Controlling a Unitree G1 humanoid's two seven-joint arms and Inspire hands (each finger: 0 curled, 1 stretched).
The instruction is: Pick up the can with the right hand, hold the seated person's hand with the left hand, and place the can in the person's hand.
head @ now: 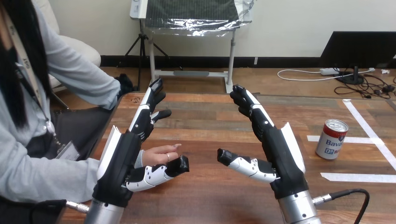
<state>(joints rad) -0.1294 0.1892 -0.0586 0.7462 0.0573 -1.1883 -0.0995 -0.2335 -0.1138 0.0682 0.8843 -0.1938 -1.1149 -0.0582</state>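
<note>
Can (331, 139) first on the head view: it stood upright on the desk (205, 196), out toward the right side, clear of both arms! — ONE

It did, and it sat among white tape strips (357, 177) stuck to the wood, one running behind it and another nearer the robot. Nothing was touching it. — TWO

And the right robot hand (285, 156)? It was up over the middle of the desk, spread wide, fingers straight and pointing away from the robot, thumb jutting out to the left. Nothing in it at all. The can was off to its right, near but apart. — ONE

On the other side, the left robot hand (122, 163) was just as wide, fingers stretched forward along the desk's left part, thumb reaching out to the right. — TWO

And there was the person's hand (161, 154), coming in from the left, showing just past that left robot hand's palm, right above its thumb! — ONE

Close, yes, but the thumb wasn't wrapped round it, and the fingers ran straight on beyond it. Touching or not, I couldn't tell. — TWO

The two thumbs pointed at each other, bare desk between them. — ONE
</note>
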